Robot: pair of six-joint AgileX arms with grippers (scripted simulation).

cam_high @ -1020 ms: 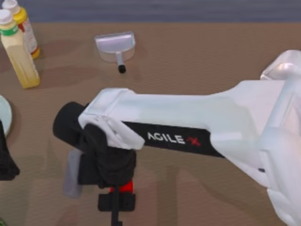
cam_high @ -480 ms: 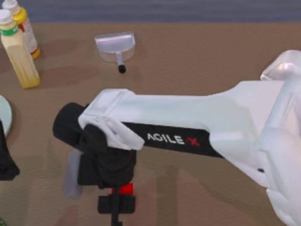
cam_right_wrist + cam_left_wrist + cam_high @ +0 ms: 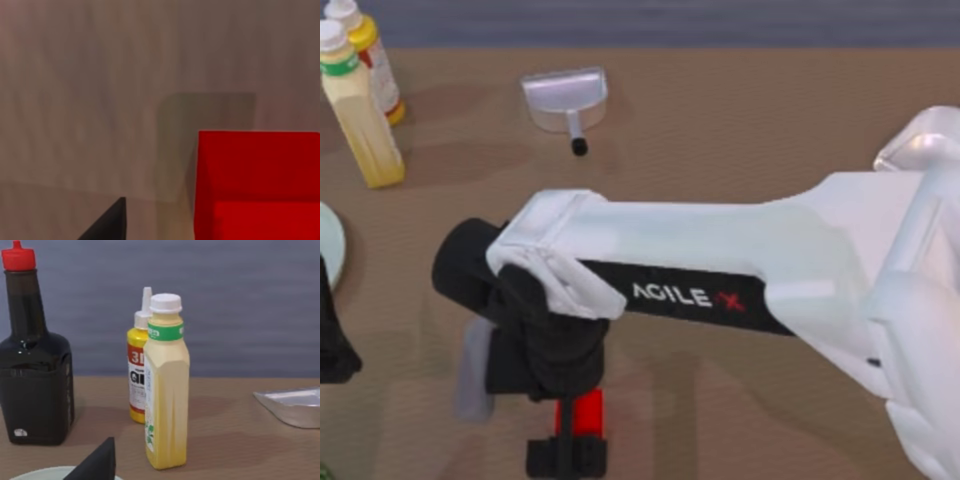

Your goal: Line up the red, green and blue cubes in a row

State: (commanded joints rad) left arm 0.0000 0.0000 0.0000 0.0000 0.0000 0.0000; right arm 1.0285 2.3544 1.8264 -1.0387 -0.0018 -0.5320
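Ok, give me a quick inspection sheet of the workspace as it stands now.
Surface: brown table, bare stretches showing.
Job's things: red cube at the near edge; green and blue cubes nothing seen.
Clutter: cream sauce bottle, yellow bottle, dark bottle, grey dustpan, plate rim.
Grippers: right gripper at the red cube; left gripper at the left edge.
Cables: nothing seen.
Surroundings: grey-blue backdrop.
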